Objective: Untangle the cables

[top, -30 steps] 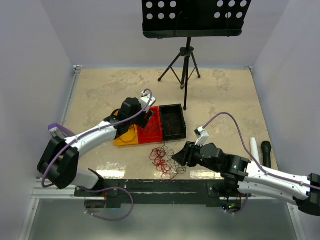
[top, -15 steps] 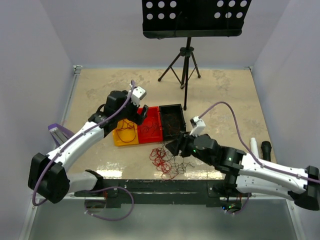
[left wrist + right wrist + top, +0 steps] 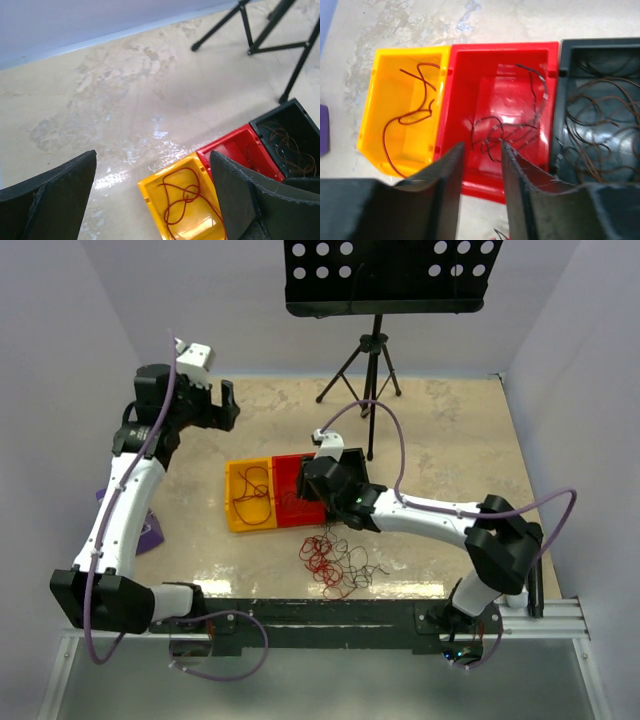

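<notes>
Both arms have swung away. At the frame's upper left my left tool (image 3: pixel 152 162) has lifted clear of the bins, jaws wide and empty. Some cables (image 3: pixel 328 562) already lie in the yellow bin (image 3: pixel 410 50), red bin (image 3: pixel 505 47) and black bin (image 3: pixel 600 42). My right tool (image 3: pixel 481 152) hangs over the red one, jaws partly apart, pinching nothing. Most remain tangled at lower centre, near the desk's (image 3: pixel 200 440) front edge. Upper left is roomy, but the tripod (image 3: pixel 374 390) crowds the upper right.

The table (image 3: pixel 237 437) is viewed from high above its near edge. The yellow bin (image 3: pixel 232 495), red bin (image 3: pixel 285 475) and black bin (image 3: pixel 600 44) are shared by all views — seen close overhead from the right wrist, obliquely and farther off from the left.
</notes>
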`<act>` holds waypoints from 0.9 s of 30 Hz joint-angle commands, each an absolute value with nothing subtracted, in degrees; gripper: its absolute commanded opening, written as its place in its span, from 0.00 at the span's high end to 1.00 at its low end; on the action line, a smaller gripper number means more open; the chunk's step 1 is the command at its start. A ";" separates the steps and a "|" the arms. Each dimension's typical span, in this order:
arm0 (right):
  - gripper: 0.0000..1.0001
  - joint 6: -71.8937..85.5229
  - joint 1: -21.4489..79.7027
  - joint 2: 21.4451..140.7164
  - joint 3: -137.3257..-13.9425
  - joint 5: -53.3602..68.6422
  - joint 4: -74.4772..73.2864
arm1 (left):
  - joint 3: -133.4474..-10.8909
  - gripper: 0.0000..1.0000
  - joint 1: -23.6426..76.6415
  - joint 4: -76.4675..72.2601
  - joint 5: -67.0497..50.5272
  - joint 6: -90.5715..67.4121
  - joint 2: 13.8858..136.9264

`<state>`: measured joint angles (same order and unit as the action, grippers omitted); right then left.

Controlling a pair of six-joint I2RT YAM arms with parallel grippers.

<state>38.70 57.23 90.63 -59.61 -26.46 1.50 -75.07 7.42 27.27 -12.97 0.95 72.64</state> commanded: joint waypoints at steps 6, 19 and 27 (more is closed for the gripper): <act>0.68 35.33 57.66 100.71 -69.60 -27.60 6.95 | -85.16 0.00 1.41 32.08 -18.19 -1.41 76.11; 0.43 37.01 58.01 102.67 -70.66 -22.24 3.00 | -86.83 0.00 1.41 35.67 -24.42 2.54 76.73; 0.14 34.98 58.01 93.79 -73.83 -16.97 -4.48 | -87.63 0.00 1.49 39.55 -25.22 5.45 76.38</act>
<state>36.05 57.74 100.09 -71.18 -20.21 -1.87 -85.19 1.85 37.54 -23.57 3.11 76.82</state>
